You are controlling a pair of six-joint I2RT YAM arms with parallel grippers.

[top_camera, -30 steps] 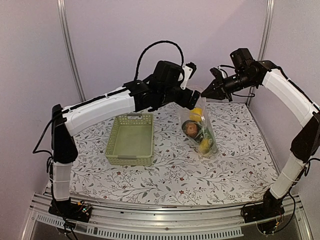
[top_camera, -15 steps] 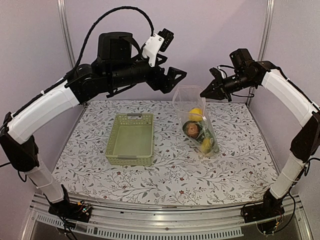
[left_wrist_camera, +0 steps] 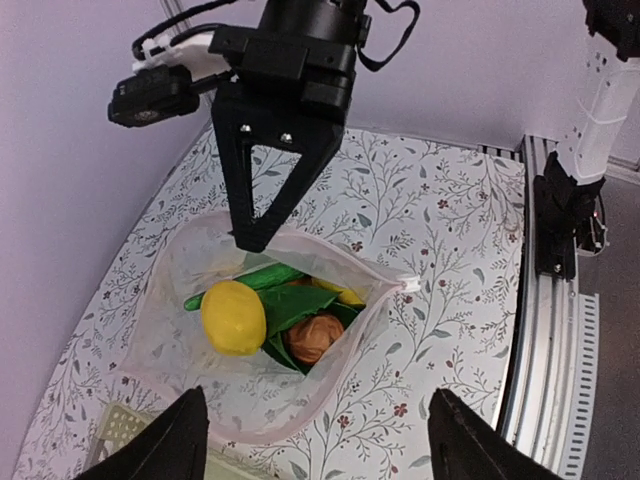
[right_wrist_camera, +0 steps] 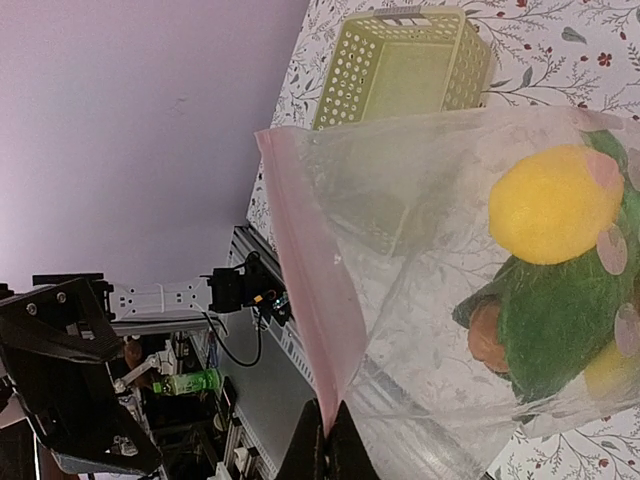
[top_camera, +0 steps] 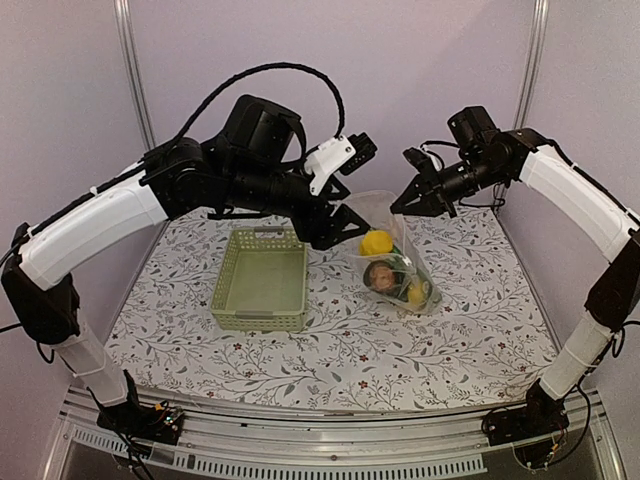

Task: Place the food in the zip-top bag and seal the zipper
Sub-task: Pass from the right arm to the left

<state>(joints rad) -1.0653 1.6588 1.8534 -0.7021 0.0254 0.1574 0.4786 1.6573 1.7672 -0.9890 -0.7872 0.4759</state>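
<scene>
Top view: the left gripper [top_camera: 345, 228] hangs at the mouth of the zip-top bag [top_camera: 412, 300], which rests on the table [top_camera: 470, 340] beside the basket [top_camera: 262, 280]. Its jaws are hard to read here. The right gripper [top_camera: 405, 198] pinches the bag's raised edge.

Left wrist: my fingers [left_wrist_camera: 185, 445] stand wide apart, holding nothing. Lemon [left_wrist_camera: 233, 317], leafy green [left_wrist_camera: 292, 305] and reddish-brown piece [left_wrist_camera: 312, 338] lie inside; the cucumber [left_wrist_camera: 268, 277] is half buried.

Right wrist: the jaws are clamped on the zipper [right_wrist_camera: 310, 330], and the food is blurred through the plastic.
</scene>
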